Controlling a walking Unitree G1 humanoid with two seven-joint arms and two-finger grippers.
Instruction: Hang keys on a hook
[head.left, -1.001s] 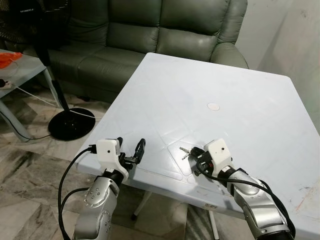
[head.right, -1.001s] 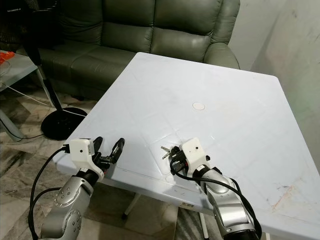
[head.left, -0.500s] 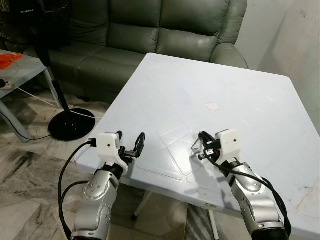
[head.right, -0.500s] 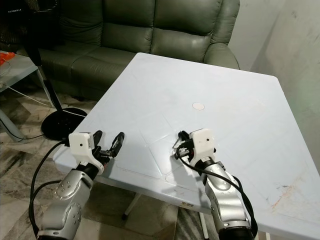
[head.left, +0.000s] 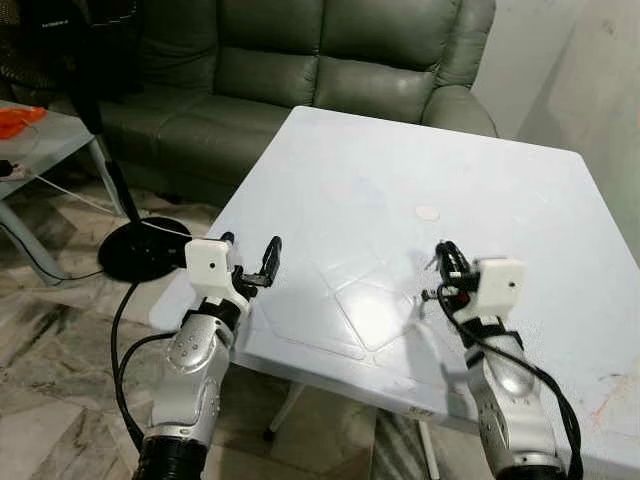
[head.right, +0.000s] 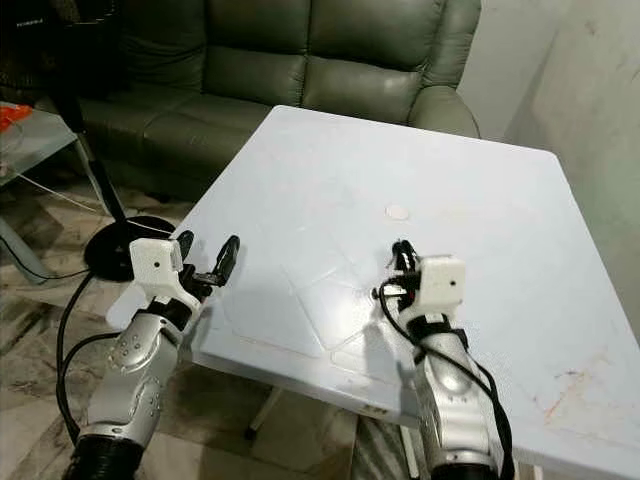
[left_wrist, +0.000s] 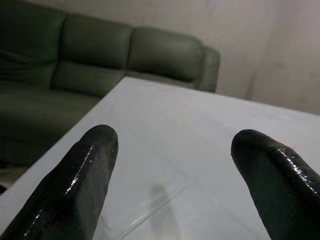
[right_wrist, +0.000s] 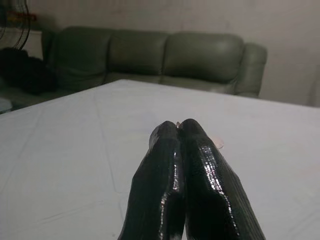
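My right gripper (head.left: 443, 252) is raised a little above the white table (head.left: 400, 150), near its front edge, with its fingers pressed together. The keys (head.left: 428, 292) hang from them, mostly hidden; small metal bits show beside the fingers (right_wrist: 187, 165), and a sliver of ring (right_wrist: 177, 123) peeks out at the tips. My left gripper (head.left: 251, 244) hovers open and holds nothing, over the table's front left corner. Its fingertips (left_wrist: 92, 155) stand wide apart and point across the tabletop toward the sofa.
A green leather sofa (head.left: 300, 70) stands behind the table. A fan's black base (head.left: 140, 245) and cable lie on the tiled floor at left, beside a glass side table (head.left: 40, 135). A small round mark (head.left: 427, 212) sits mid-table. A wall (head.left: 600, 70) runs along the right.
My right gripper has lifted the keys off the table and swung up and to the right. The left gripper has risen slightly and stayed open.
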